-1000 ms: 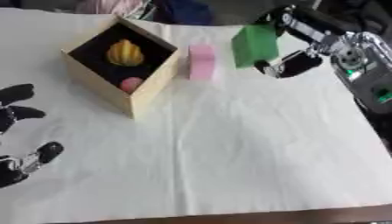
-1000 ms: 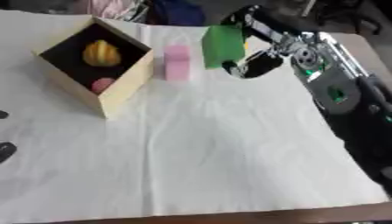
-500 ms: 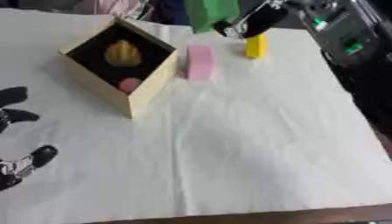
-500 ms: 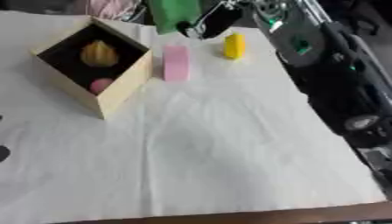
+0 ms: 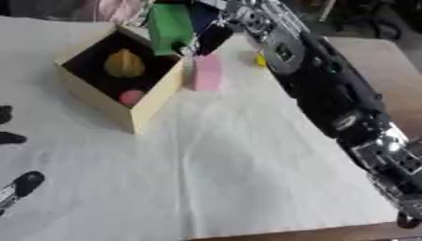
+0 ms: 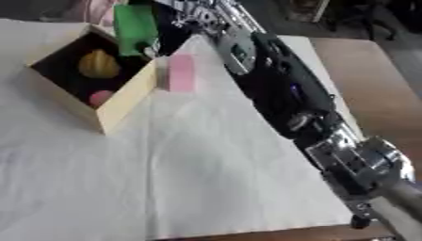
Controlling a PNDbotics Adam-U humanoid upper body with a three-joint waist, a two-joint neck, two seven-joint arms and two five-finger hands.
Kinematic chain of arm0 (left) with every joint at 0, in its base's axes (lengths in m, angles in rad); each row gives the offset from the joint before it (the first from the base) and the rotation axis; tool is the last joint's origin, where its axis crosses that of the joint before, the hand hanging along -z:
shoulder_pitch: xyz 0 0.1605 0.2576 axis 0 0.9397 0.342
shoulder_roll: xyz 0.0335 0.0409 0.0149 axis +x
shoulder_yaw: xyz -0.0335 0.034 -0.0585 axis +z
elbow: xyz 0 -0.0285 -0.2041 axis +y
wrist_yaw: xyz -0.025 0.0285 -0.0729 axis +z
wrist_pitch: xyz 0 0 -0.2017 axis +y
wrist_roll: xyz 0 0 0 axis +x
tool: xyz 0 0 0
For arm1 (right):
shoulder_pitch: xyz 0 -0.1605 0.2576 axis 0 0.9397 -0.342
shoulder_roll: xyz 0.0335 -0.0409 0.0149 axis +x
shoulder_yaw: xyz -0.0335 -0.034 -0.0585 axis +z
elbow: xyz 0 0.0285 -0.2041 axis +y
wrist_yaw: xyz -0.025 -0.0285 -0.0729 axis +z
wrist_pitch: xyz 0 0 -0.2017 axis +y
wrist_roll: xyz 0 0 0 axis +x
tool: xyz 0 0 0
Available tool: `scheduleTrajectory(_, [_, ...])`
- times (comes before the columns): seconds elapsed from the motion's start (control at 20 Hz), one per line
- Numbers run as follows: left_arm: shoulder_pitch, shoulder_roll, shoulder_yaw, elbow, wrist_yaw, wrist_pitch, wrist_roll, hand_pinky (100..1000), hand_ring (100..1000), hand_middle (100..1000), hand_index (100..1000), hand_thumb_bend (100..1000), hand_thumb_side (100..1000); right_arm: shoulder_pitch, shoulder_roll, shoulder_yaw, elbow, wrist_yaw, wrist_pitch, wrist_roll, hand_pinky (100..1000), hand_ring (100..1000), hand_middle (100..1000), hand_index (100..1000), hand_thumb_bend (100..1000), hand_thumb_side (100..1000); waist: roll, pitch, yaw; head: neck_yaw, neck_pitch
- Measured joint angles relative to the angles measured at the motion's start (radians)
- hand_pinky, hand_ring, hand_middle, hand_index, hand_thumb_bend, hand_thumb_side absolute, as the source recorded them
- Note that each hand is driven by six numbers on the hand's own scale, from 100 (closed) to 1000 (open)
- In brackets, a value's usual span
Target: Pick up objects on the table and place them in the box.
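A green rectangular block (image 5: pixel 169 27) hangs upright above the far right corner of the open cardboard box (image 5: pixel 152 99), pinched in the curled fingers of the robot's right hand (image 5: pixel 210 35), whose black and silver arm (image 5: pixel 329 94) stretches in from the lower right across the table. The box stands near the table's far left corner on the white cloth (image 5: pixel 231 160), and inside it lie a yellow croissant-shaped object (image 5: pixel 124 63) and a small pink ball (image 5: pixel 130 97). Just beside the box's right wall a pink rectangular block (image 5: pixel 207 72) lies flat on the cloth. A small yellow object (image 5: pixel 260 60) peeks out at the arm's edge near the far side. The left hand (image 5: pixel 16 186) hovers at the table's near left edge with fingers relaxed, holding nothing.
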Motion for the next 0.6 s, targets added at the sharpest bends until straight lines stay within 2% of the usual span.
scheduleTrajectory(0.05, [0.0, 0.0, -0.001, 0.0, 0.001, 0.0, 0.0, 769, 644, 839, 809, 739, 405, -0.001, 0.008, 0.004, 0.006, 0.005, -0.005, -0.001, 740, 643, 652, 795, 339, 302, 0.0, 0.0, 0.002, -0.003, 0.0])
scheduleTrajectory(0.6, [0.0, 0.0, -0.005, 0.0, 0.008, 0.005, 0.003, 768, 643, 839, 809, 691, 409, -0.006, 0.072, 0.08, -0.039, 0.034, -0.067, 0.074, 762, 702, 737, 874, 476, 451, 0.0, 0.0, 0.003, -0.022, -0.004])
